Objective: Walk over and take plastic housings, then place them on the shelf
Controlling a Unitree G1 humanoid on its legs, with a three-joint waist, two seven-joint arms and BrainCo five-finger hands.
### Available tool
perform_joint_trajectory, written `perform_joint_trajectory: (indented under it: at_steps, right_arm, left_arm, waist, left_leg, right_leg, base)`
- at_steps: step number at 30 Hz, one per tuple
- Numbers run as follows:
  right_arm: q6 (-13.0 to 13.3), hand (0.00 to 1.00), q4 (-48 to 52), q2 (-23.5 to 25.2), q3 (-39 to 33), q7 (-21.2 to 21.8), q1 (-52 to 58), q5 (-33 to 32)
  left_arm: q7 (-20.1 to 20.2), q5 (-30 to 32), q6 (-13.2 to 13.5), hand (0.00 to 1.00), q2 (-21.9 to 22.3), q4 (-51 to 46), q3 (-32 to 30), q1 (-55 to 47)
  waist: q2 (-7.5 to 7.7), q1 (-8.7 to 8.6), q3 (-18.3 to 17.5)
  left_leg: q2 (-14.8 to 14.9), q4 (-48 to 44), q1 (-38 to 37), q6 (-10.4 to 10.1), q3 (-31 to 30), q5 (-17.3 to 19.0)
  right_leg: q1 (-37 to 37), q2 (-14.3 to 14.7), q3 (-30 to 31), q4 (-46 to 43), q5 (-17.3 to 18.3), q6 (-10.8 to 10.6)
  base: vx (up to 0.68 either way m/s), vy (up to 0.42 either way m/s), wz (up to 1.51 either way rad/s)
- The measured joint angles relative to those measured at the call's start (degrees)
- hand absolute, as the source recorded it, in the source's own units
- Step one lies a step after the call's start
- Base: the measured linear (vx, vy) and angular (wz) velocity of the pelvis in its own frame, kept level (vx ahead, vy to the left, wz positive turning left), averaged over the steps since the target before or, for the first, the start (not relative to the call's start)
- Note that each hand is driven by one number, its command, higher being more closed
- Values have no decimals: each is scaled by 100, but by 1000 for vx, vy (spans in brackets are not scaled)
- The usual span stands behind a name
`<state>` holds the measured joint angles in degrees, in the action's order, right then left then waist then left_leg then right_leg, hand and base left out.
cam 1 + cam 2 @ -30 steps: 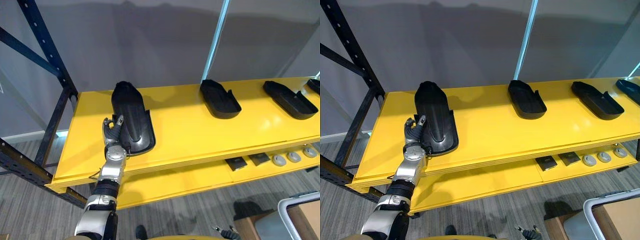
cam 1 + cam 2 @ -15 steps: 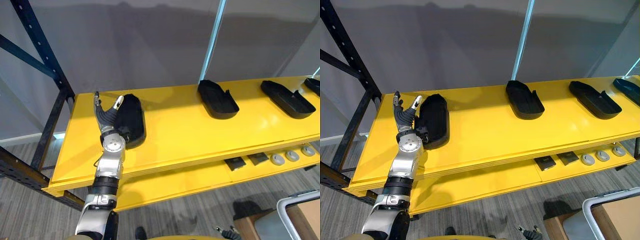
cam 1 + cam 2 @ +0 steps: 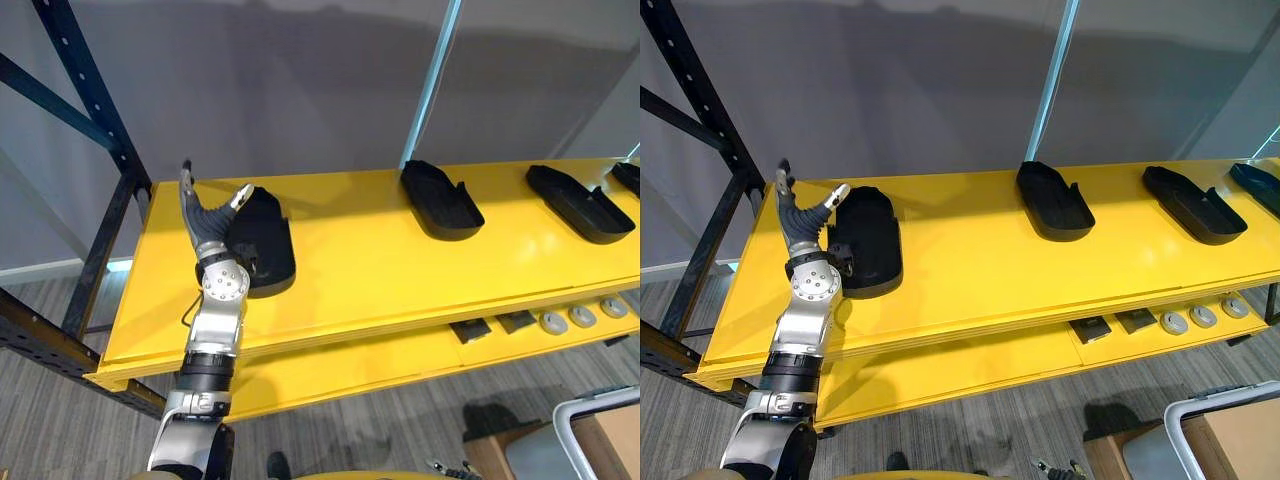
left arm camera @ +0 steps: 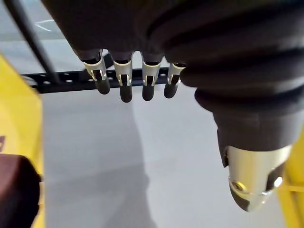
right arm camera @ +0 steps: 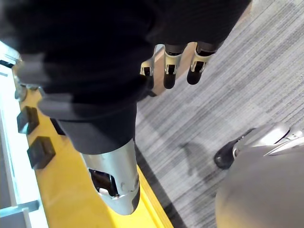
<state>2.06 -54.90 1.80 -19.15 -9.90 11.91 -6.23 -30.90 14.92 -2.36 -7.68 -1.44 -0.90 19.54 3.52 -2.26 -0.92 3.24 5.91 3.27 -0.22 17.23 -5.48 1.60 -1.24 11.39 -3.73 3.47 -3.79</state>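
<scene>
A black plastic housing (image 3: 265, 245) lies flat on the left part of the yellow top shelf (image 3: 370, 265). My left hand (image 3: 205, 225) stands just left of it, open, fingers straight and pointing up, thumb near the housing's edge and nothing in its grasp. In the left wrist view its fingers (image 4: 124, 80) hang straight, with the housing (image 4: 16, 190) dark at the edge. Further right on the shelf lie three more housings (image 3: 440, 200) (image 3: 582, 202). My right hand (image 5: 170, 71) hangs open over the grey floor, holding nothing.
A lower yellow shelf (image 3: 400, 360) carries small black blocks (image 3: 470, 327) and grey round parts (image 3: 583, 318). A black rack upright (image 3: 95, 110) rises at the left. A grey bin (image 3: 590, 430) stands on the floor at the lower right. A grey wall backs the shelf.
My left hand, which had its fingers curled on the tilted housing, laid it flat on the shelf, let go and opened, and has lifted a little up and to the left.
</scene>
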Motion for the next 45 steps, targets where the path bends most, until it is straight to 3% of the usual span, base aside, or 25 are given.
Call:
perform_joint_trajectory:
  at_steps: [4, 5, 13, 27, 45]
  right_arm:
    - [6, 0, -5, -1, 52, 0, 63, -7]
    - [22, 0, -5, -34, 161, 1, 88, -16]
    - [27, 0, -42, -61, 238, 8, 140, -16]
    - [29, 0, 0, -103, 384, 21, 181, -1]
    - [-4, 0, 34, -85, 340, 15, 179, 17]
  left_arm:
    - [-32, 245, 170, 0, 301, -820, 249, -847]
    - [-14, 336, 177, 100, 322, -997, 321, -1142]
    - [524, 1115, 446, 100, 286, -1720, 457, -2376]
    - [1341, 1235, 640, 100, 427, -1291, 595, -3005]
    - [1465, 1500, 456, 100, 627, -202, 834, -2921]
  waist:
    - [3, 13, 5]
    - [12, 30, 13]
    - [60, 176, 37]
    - [79, 314, 41]
    - [77, 292, 42]
  left_leg:
    - [5, -1, -11, 6, -7, 5]
    - [7, -2, -13, 12, -8, 9]
    - [-18, -36, 2, 29, -16, 23]
    - [-28, -40, 28, 51, -41, 41]
    - [-27, -33, 1, 52, 42, 78]
  right_leg:
    - [-21, -11, -28, 4, 19, -9]
    - [-27, -11, -38, 4, 25, -17]
    - [-38, -57, -123, -4, 103, -136]
    - [-44, -90, -281, -29, 182, -261]
    - [-29, -92, -206, -30, 188, -268]
  base:
    - [4, -21, 2]
    - [3, -32, 5]
    - [14, -11, 4]
    - [21, -14, 3]
    - [9, -8, -2]
